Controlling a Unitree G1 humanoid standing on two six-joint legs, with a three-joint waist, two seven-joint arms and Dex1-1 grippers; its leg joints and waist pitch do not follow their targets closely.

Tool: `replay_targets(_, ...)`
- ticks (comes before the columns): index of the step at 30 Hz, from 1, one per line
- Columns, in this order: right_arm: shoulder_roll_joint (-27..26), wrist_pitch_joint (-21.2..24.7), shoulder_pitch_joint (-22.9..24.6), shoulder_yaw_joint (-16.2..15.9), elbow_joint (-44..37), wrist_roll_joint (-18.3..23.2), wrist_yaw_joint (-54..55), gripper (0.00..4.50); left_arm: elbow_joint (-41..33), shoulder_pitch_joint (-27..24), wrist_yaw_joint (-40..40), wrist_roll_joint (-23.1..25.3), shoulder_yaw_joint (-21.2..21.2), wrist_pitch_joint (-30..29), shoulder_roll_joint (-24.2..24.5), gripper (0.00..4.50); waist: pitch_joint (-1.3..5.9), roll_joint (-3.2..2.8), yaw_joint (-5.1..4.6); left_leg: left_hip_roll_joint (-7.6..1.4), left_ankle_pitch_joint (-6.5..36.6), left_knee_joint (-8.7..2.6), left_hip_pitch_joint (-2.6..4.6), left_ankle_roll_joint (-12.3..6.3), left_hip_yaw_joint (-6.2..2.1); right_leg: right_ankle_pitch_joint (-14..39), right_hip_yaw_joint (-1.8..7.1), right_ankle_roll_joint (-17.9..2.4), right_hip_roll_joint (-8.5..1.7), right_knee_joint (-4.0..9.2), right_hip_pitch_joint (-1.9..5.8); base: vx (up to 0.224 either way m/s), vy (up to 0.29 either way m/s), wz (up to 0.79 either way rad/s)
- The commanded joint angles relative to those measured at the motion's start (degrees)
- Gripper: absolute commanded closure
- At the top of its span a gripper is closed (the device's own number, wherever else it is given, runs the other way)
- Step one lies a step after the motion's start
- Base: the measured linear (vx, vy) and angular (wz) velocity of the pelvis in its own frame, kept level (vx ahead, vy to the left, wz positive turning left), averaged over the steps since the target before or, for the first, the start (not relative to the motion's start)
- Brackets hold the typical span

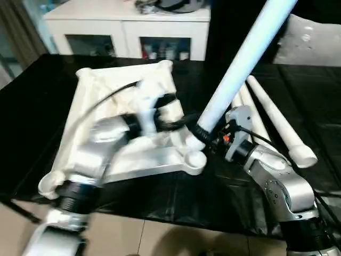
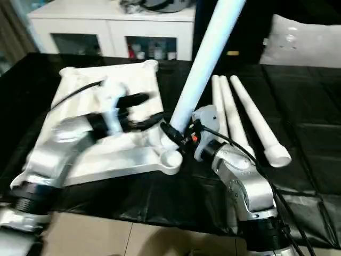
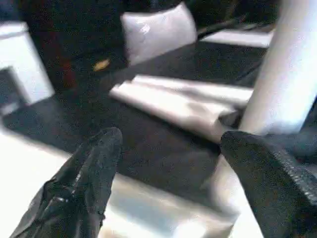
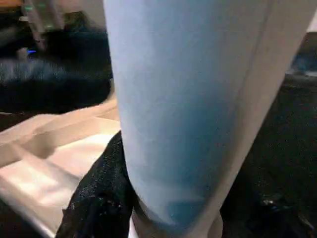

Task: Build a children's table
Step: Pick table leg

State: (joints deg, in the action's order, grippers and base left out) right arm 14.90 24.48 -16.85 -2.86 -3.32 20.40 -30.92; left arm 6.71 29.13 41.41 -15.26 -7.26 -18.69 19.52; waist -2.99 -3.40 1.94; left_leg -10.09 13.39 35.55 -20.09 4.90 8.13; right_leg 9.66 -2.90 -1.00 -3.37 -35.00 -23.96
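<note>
Black sheeting (image 1: 160, 205) is covering the work surface, with pale floor tiles showing along its near edge. On it the table top (image 2: 136, 85) is lying upside down, ribbed underside facing up, a round corner socket (image 2: 171, 159) at its near right corner.

Just beside that corner, the right gripper (image 2: 171, 131) is clamping the thick end of one white leg (image 1: 242, 58); the leg is slanting up and away to the right, its foot sitting close above the socket, though whether it is seated is unclear. In the right wrist view one black finger (image 4: 101, 193) is pressing against the leg's side.

The left gripper (image 2: 139, 99) is hovering over the table top, to the left of the held leg, its fingers (image 3: 89, 173) spread wide and holding nothing.

Three spare legs (image 2: 248, 120) are lying side by side on the sheeting behind and to the right of the right gripper, well clear of the table top. A black cable (image 1: 98, 101) is looping over the left forearm.

Behind the surface a white cabinet (image 1: 130, 24) with glass doors is standing, and a pale cushion (image 2: 303, 42) is resting at the far right.
</note>
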Motion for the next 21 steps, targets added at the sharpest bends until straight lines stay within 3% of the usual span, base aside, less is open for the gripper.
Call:
replay_targets(1, 0.1, 1.3, -0.9, 0.6, -0.5, 1.1, -0.1, 2.61, 0.8, -0.6, 0.8, 1.9, -0.6, 0.4, 1.0, 0.62, 3.85, 0.0, 0.06, -1.27, 4.5, -4.18, -0.79, -1.95, 0.01, 13.6, 2.14, -9.6, -3.14, 4.3, 4.17, 0.0, 0.0, 0.0)
replay_targets(7, 1.2, 1.4, -1.6, -0.4, 0.3, 1.5, -3.1, 2.61, 0.1, -4.9, 10.2, 5.1, -8.8, 2.1, 7.6, 0.62, 3.72, 0.6, 0.46, -1.7, 4.9, -4.49, -0.66, -2.31, 0.01, 14.4, 2.4, -10.2, -3.62, 4.08, 3.91, 0.0, 0.0, 0.0)
replay_targets(8, 1.3, 1.5, -1.8, -0.5, 0.5, 1.5, -3.2, 2.61, 0.3, -5.1, 10.8, 5.2, -9.1, 2.2, 7.8, 0.79, 3.67, 0.43, 0.43, -1.72, 4.9, -4.5, -0.66, -2.13, 0.07, 14.5, 2.43, -10.4, -3.64, 4.06, 3.84, 0.0, 0.0, 0.0)
replay_targets(9, 1.6, 2.1, -2.3, -0.6, 1.2, 1.4, -3.9, 2.61, 1.4, -5.6, 13.2, 5.7, -9.9, 3.4, 8.4, 0.89, 3.61, 0.67, 0.4, -1.69, 5.2, -4.52, -0.68, -2.16, 0.14, 14.8, 2.45, -10.4, -3.64, 4.24, 3.86, 0.0, 0.0, 0.0)
replay_targets(13, 2.7, 3.2, -2.6, -0.7, 1.0, 1.6, -5.5, 2.61, 5.5, -4.8, 15.6, 7.0, -10.7, 5.4, 8.7, 1.15, 3.54, 0.44, 0.45, -1.53, 5.8, -4.53, -0.68, -1.78, 0.17, 15.5, 2.52, -10.2, -3.65, 4.27, 3.97, 0.0, 0.0, 0.0)
replay_targets(17, 3.3, 2.9, -1.9, -0.8, -0.2, 1.9, -6.2, 2.61, 8.8, -3.4, 16.9, 7.1, -11.4, 6.0, 8.7, 1.48, 3.73, -0.19, 0.36, -1.47, 5.1, -4.44, -0.61, -1.36, 0.08, 13.2, 2.46, -10.6, -3.62, 4.11, 4.1, 0.0, 0.0, 0.0)
replay_targets(21, 4.0, 3.2, -0.1, -1.4, -2.2, 1.1, -5.8, 2.61, 12.0, -2.2, 17.4, 7.9, -12.0, 5.9, 7.7, 1.74, 3.86, -0.14, 0.39, -1.44, 4.5, -4.32, -0.62, -1.41, 0.1, 11.6, 2.43, -11.0, -3.52, 4.07, 4.2, 0.0, 0.0, 0.0)
